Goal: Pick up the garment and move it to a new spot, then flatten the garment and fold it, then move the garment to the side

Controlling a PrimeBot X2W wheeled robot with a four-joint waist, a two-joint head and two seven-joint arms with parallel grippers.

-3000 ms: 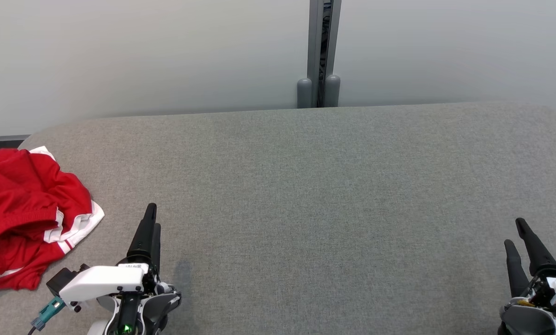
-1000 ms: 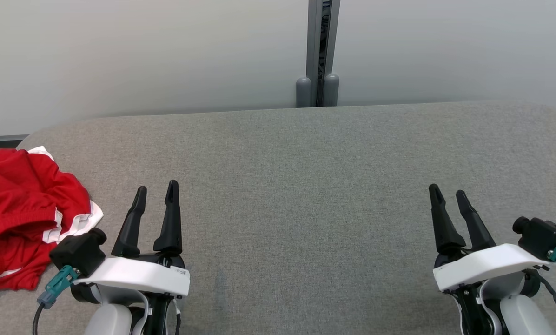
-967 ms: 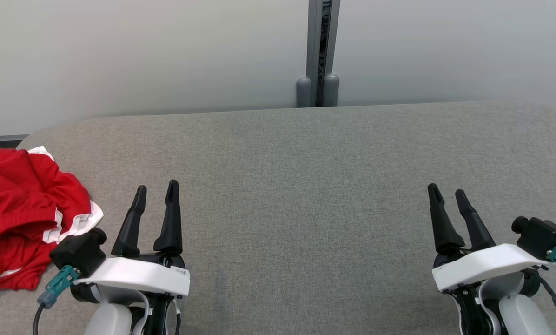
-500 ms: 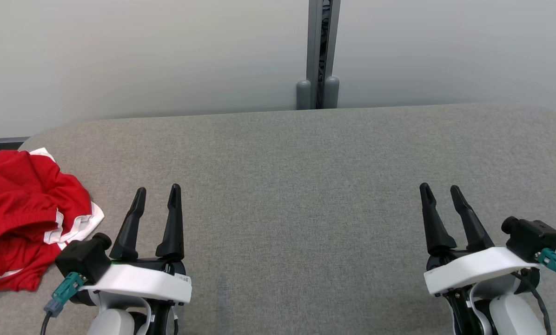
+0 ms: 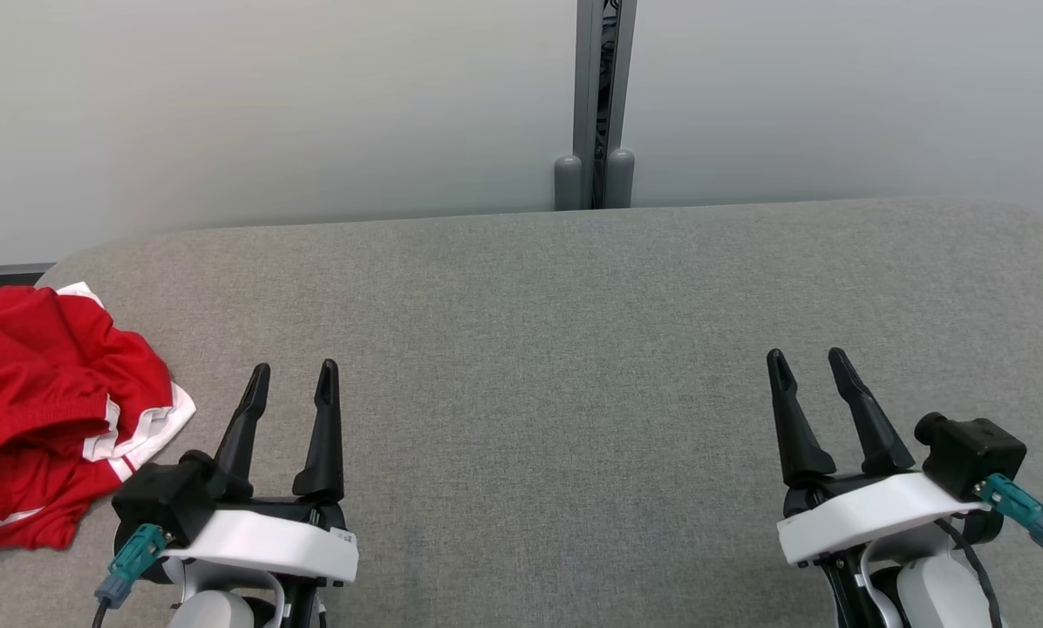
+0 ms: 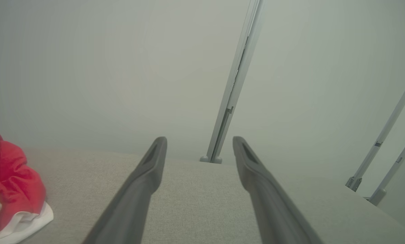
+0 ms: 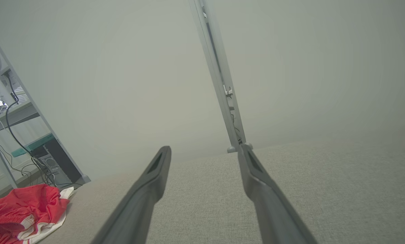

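Crumpled red garment [image 5: 46, 410] with white trim: heaped at left edge of grey woven-cloth tabletop [image 5: 539, 349], near left claw [image 5: 295, 369] but untouched. Judged light, soft, limp, possibly slick; best pinched at white-banded hem. Left claw and right claw [image 5: 806, 355] both released, empty.

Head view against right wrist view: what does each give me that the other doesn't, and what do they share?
Head view adds: the left gripper, open, near but not touching the crumpled red garment, plus the white wrist housings and teal connectors.
Right wrist view adds: a desk frame with dangling cables and a computer tower beyond the garment.
Shared: the garment at the left end of the grey padded surface, the open right gripper and the grey wall post.
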